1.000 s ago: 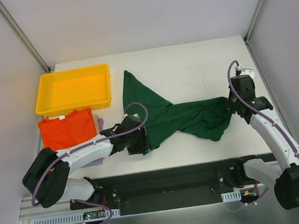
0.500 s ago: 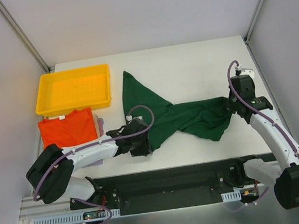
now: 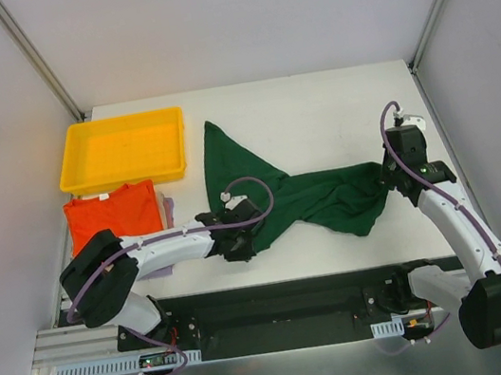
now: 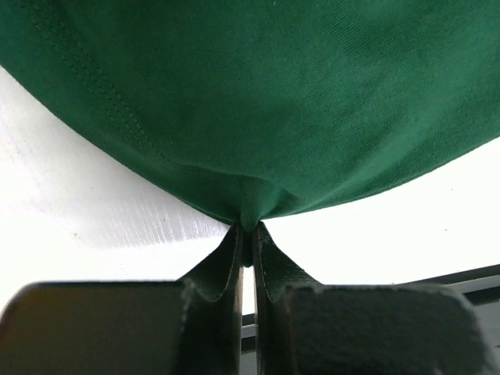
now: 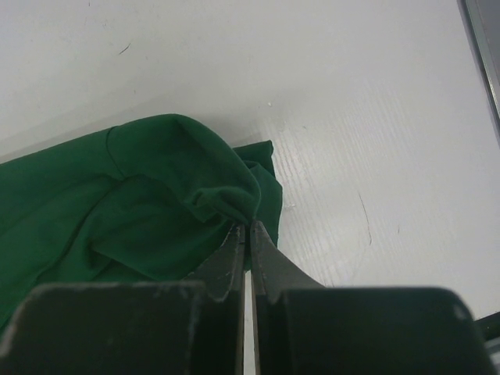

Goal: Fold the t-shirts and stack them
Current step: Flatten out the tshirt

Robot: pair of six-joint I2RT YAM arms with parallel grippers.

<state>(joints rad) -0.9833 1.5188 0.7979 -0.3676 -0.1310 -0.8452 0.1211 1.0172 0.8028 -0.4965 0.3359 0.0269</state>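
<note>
We see the large dark green cloth t-shirt (image 3: pixel 320 197) lying crumpled across the white table (image 3: pixel 314 109). Our left gripper (image 4: pixel 248 228) is clenched on its near-left hem and our right gripper (image 5: pixel 248 225) on a bunched fold at its right end. A folded bright orange t-shirt (image 3: pixel 111 217) lies at the table's left edge, beside the yellow plastic tray (image 3: pixel 124 151).

A yellow tray (image 3: pixel 124 151) sits in the far left corner of the white desk (image 3: pixel 335 116), with its long side parallel to the far edge. Grey walls (image 3: pixel 250 14) stand around the desk.
</note>
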